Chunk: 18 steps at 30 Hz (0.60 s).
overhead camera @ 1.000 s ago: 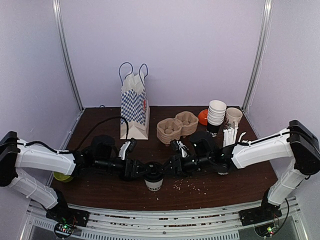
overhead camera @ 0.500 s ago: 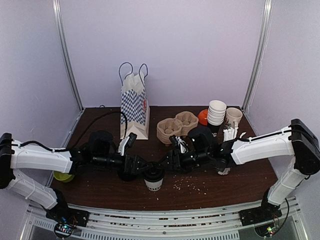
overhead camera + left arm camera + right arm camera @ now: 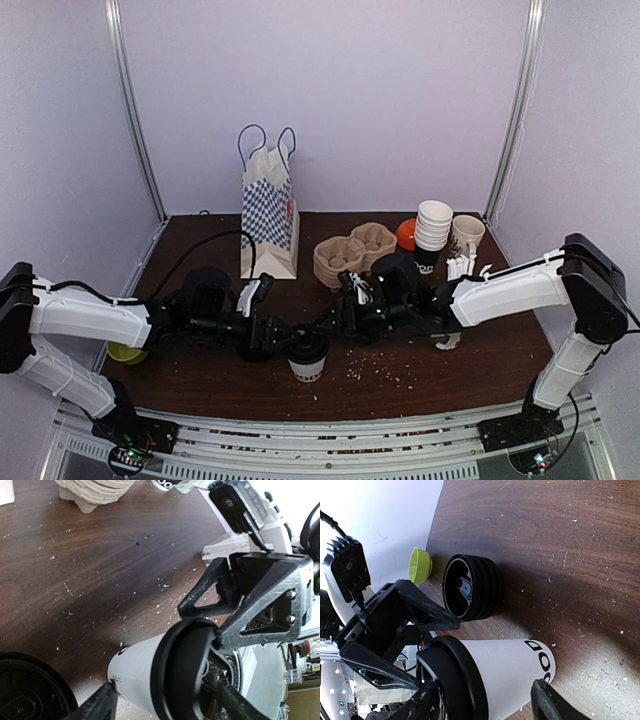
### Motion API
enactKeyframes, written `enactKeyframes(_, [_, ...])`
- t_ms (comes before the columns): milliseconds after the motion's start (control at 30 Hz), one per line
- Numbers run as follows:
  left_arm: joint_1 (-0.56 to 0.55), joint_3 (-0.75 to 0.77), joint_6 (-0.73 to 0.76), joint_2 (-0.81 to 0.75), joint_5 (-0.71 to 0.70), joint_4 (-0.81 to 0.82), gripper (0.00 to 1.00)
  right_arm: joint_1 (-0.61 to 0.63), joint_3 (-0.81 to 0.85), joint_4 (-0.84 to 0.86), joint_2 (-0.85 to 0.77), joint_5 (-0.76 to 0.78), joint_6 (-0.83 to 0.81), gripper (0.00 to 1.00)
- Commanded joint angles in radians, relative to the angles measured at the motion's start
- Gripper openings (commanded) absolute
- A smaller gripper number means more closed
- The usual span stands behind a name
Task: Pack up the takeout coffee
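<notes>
The takeout coffee cup point(image 3: 308, 358) is white with a black lid and stands upright near the table's front edge, free of both grippers. My left gripper point(image 3: 277, 335) is just to its left and my right gripper point(image 3: 336, 322) just to its right, both open and tipped on their sides. In the left wrist view the cup point(image 3: 142, 672) lies between and ahead of my left gripper point(image 3: 165, 695), with the right gripper point(image 3: 250, 600) close behind the lid. The right wrist view shows the cup point(image 3: 515, 672) ahead of my right gripper point(image 3: 485, 690). The brown carrier tray point(image 3: 352, 252) sits further back.
A blue-checked paper bag point(image 3: 268, 215) stands at the back left. A stack of white cups point(image 3: 433, 228), an orange ball point(image 3: 405, 235) and a glass of straws point(image 3: 459, 272) are at the back right. Black lids point(image 3: 470, 587) lie stacked near a green bowl point(image 3: 420, 565). Crumbs litter the wood.
Both grippers are still beside the cup's lid; the left one's jaws have narrowed a little and the right one's stand wider. The cup has stayed where it was.
</notes>
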Motion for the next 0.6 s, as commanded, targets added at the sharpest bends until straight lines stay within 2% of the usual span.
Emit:
enactKeyframes(0, [0.005,-0.026,-0.003,0.030,-0.007,0.034,0.65,-0.003,-0.021,0.013,0.020,-0.002,0.017,0.62])
enactKeyframes(233, [0.005,-0.071,-0.009,0.061,0.000,0.056,0.47,-0.002,-0.075,0.016,0.032,0.001,0.026,0.61])
enactKeyframes(333, [0.005,-0.074,-0.008,0.053,0.008,0.058,0.47,-0.002,-0.083,0.030,0.010,-0.007,0.026,0.62])
enactKeyframes(400, [0.005,-0.060,-0.001,0.035,0.013,0.047,0.56,-0.003,-0.068,0.030,-0.015,-0.013,0.020,0.65])
enactKeyframes(467, [0.005,-0.035,0.013,0.005,0.011,0.019,0.71,0.000,-0.047,0.020,-0.042,-0.017,0.012,0.67])
enactKeyframes(567, [0.006,0.003,0.027,-0.036,0.001,-0.026,0.83,0.006,-0.009,-0.029,-0.079,-0.014,-0.013,0.70])
